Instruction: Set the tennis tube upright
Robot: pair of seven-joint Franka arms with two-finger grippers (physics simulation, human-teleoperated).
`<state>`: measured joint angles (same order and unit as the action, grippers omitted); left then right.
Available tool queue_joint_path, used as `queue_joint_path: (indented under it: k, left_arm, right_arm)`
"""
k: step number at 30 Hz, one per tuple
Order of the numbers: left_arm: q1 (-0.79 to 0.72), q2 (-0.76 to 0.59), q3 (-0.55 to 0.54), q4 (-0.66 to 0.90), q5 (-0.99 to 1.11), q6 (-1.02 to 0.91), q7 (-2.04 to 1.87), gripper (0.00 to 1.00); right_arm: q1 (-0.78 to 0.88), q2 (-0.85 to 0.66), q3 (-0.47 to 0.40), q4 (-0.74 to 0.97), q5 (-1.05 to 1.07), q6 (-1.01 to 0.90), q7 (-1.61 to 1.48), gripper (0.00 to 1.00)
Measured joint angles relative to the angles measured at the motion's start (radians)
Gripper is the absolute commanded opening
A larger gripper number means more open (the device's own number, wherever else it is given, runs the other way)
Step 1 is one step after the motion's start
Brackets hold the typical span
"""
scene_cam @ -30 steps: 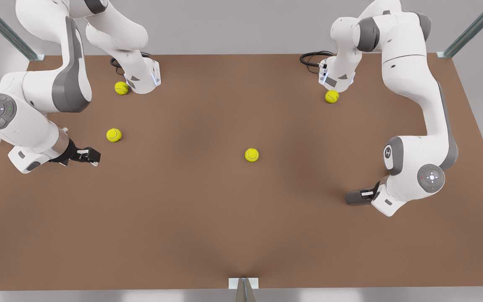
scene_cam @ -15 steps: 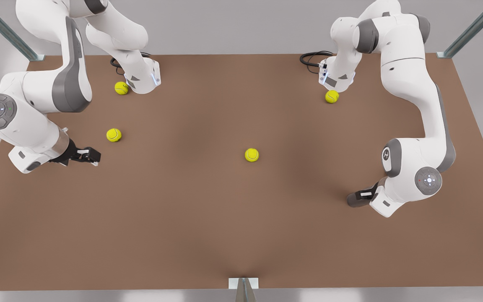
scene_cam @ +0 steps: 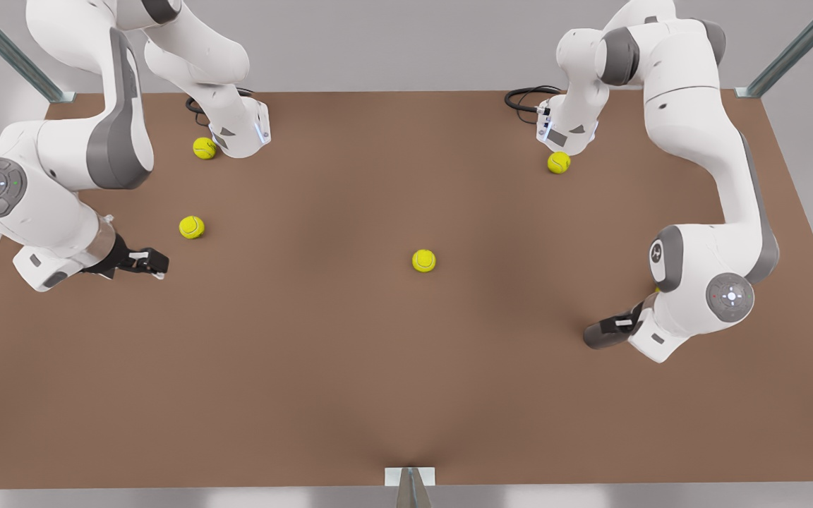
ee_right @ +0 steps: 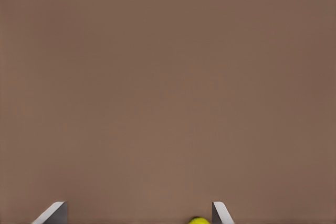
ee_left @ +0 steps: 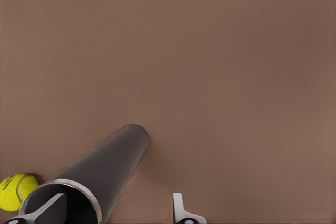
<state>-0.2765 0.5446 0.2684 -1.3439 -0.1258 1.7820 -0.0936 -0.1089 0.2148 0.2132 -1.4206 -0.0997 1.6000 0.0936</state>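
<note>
The tennis tube (scene_cam: 600, 333) is a dark grey cylinder with its rim end raised off the brown table, at the front view's right. In the left wrist view the tennis tube (ee_left: 105, 169) points away from the camera, its silvery rim nearest. My left gripper (scene_cam: 622, 326) is at that rim end, open. One fingertip (ee_left: 50, 207) shows against the tube's open mouth and the other (ee_left: 180, 211) stands beside the tube. My right gripper (scene_cam: 149, 262) waits low at the front view's left, open (ee_right: 136, 216) and holding nothing.
Several yellow tennis balls lie about: one mid-table (scene_cam: 423, 260), one near the right gripper (scene_cam: 191, 227), and one by each arm base (scene_cam: 204, 148) (scene_cam: 558, 162). Another ball (ee_left: 16, 190) sits beside the tube's rim. Cables lie behind the bases.
The arm at the front view's right has swung its wrist and elbow slightly rightward and up; the tube has barely shifted. The other arm has stayed still.
</note>
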Motion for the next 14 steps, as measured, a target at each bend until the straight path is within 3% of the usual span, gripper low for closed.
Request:
queue_joint_path:
  k: [11, 14]
  left_arm:
    - [0.015, -0.008, -0.001, 0.175, 0.008, -0.226, 0.008, 1.00]
    - [0.029, -0.157, -0.022, 0.159, 0.013, -0.281, 0.024, 1.00]
  right_arm:
    - [0.001, 0.000, 0.002, -0.001, 0.006, -0.002, -0.002, 1.00]
    - [-0.003, 0.000, 0.002, -0.001, 0.009, -0.002, -0.004, 1.00]
